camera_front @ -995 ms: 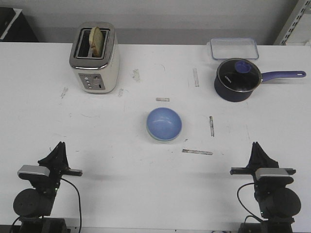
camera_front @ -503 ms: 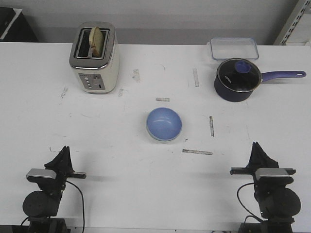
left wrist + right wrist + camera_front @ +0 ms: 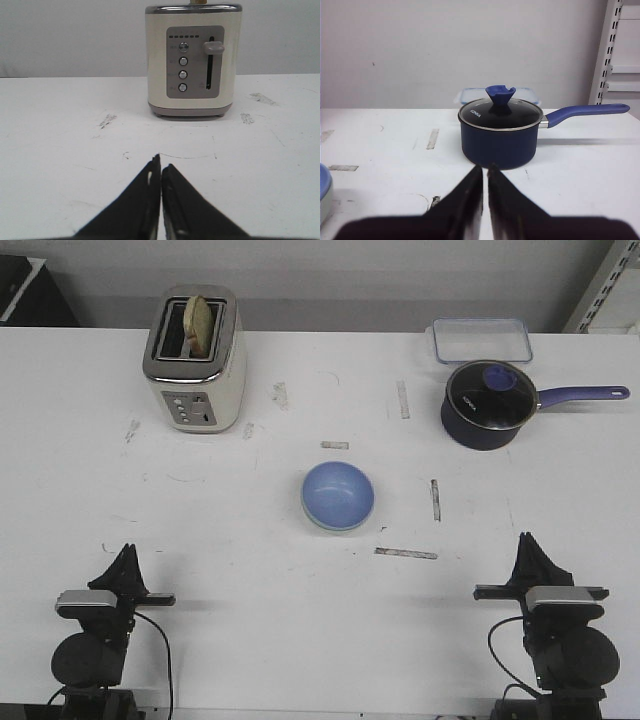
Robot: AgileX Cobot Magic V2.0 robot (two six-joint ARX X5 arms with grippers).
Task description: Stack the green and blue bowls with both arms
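Both black grippers, left [image 3: 127,562] and right [image 3: 528,550], sit closed and empty at the frame's lower corners. At centre, the periwinkle blue matte bowl [image 3: 338,492] nests in the pale mint green bowl [image 3: 322,521]. Each bowl looks light, stiff and slippery, best pinched at the rim.

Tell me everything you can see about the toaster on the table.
The toaster is a cream two-slot model with a shiny metal top and a grey control panel holding four round buttons and a side lever. It stands upright at the table's far left, panel facing the left gripper. A slice of bread stands in one slot. Nothing else touches it.
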